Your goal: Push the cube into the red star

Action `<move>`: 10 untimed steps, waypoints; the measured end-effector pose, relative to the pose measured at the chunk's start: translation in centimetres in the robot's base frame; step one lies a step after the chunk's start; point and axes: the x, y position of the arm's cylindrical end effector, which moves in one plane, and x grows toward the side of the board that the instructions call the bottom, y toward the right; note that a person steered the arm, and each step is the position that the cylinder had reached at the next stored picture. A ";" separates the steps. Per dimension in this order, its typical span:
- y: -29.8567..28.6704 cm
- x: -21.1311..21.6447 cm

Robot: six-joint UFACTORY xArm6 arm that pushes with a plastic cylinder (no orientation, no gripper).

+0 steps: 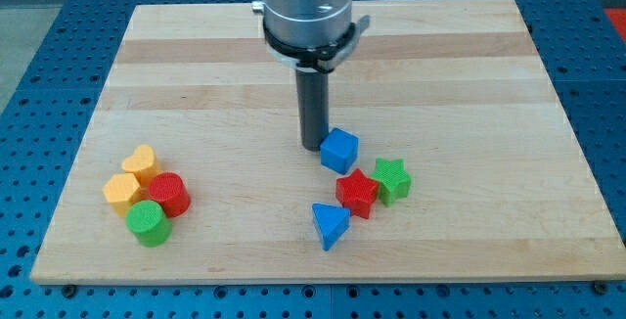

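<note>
A blue cube (339, 151) sits near the board's middle, just above the red star (357, 193) and close to it or touching. My tip (312, 147) is right at the cube's left side, touching it or nearly so. A green star (391, 179) lies against the red star's right side. A blue triangular block (330, 224) lies below and left of the red star.
At the view's lower left is a cluster: a yellow heart (143, 163), a yellow block (122, 193), a red cylinder (168, 194) and a green cylinder (149, 223). The wooden board (196, 65) lies on a blue perforated table.
</note>
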 end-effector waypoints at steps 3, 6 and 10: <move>4.7 -0.3; 11.1 -1.7; 11.7 0.3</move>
